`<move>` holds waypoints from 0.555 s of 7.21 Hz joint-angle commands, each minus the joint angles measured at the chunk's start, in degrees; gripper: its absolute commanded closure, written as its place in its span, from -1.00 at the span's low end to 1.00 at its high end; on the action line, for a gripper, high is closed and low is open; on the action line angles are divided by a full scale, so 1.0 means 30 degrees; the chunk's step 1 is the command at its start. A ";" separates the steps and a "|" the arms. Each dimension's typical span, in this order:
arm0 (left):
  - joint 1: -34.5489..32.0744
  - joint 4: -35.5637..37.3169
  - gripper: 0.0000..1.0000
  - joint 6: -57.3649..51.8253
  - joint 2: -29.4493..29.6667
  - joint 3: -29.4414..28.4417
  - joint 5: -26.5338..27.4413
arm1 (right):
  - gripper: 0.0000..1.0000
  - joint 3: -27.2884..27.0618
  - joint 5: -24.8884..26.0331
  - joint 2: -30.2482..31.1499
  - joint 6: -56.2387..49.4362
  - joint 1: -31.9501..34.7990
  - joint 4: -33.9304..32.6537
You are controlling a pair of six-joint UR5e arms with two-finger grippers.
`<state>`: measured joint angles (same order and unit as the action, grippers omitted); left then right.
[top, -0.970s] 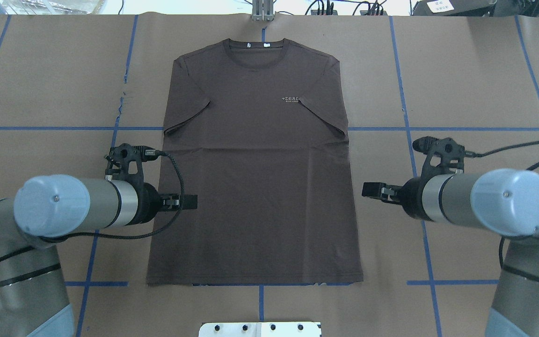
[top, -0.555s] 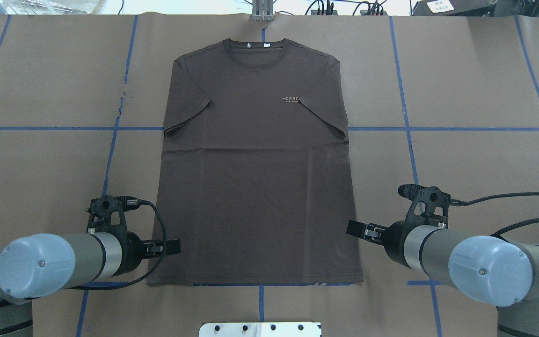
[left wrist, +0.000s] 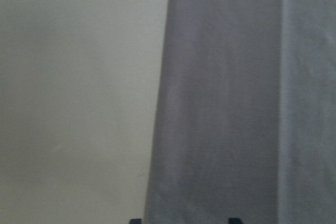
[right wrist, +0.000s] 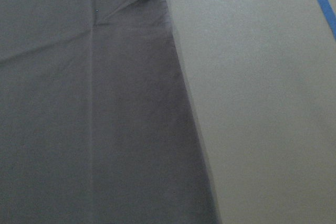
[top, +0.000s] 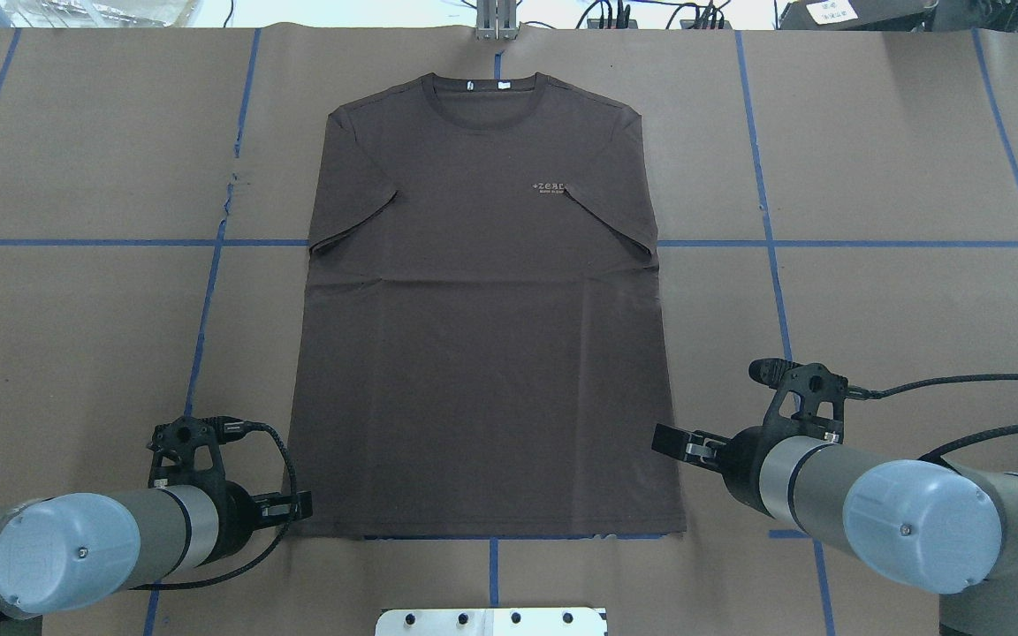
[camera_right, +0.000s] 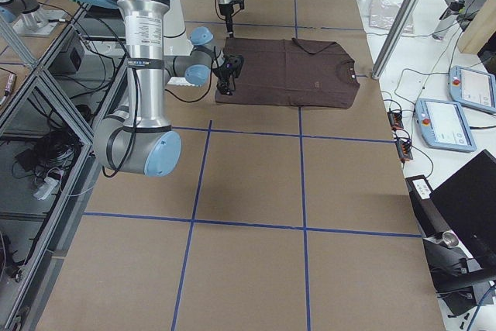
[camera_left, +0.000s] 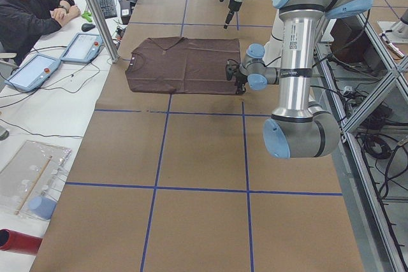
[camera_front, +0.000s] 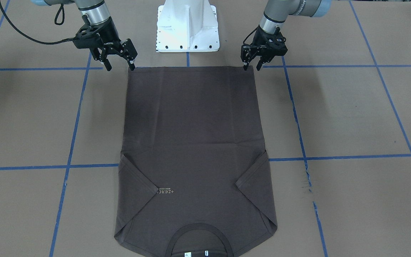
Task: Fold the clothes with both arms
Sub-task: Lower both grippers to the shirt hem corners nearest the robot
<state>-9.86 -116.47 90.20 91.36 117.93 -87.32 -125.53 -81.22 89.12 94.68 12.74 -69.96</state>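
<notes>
Dark brown T-shirt [top: 482, 353] is spread flat in the middle of the brown surface [top: 76, 309], collar [top: 484, 87] at the far side from the robot, hem nearest its white pedestal [camera_front: 187, 25]; both short sleeves are folded inward over the chest, and the right one just covers the end of the pale logo [top: 550, 186].

Left hand [camera_front: 252, 66] is down at the hem corner on the robot's left; its fingers are spread, one tip at the corner and the other out over bare surface; the left wrist view has the shirt's side edge running between the two tips; nothing pinched.

Right hand [camera_front: 120, 66] is near the opposite hem corner, fingers wide apart, inner tip in the air short of the corner, outer tip over bare surface; nothing gripped either; the tips do not touch the cloth.

Blue tape lines [top: 765, 243] cross the surface and pass under the shirt.
</notes>
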 commanded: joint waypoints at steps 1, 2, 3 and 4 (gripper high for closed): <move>0.0122 0.0004 -0.21 0.0020 0.0016 -0.0255 0.0016 | -0.93 -0.0021 0.0003 0.0001 -0.0009 0.0002 0.0000; 0.0209 0.0004 -0.21 0.0020 0.0075 -0.0518 0.0016 | -0.93 0.0008 0.0003 0.0001 -0.0009 0.0002 0.0000; 0.0268 0.0004 -0.20 0.0020 0.0104 -0.0637 0.0016 | -0.93 -0.0021 0.0003 0.0001 -0.0009 0.0002 0.0000; 0.0269 0.0004 -0.11 0.0020 0.0134 -0.0638 0.0016 | -0.93 -0.0021 0.0003 0.0001 -0.0009 0.0002 0.0000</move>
<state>-9.15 -116.46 90.26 91.64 116.23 -87.28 -125.57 -81.21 89.12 94.66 12.74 -69.96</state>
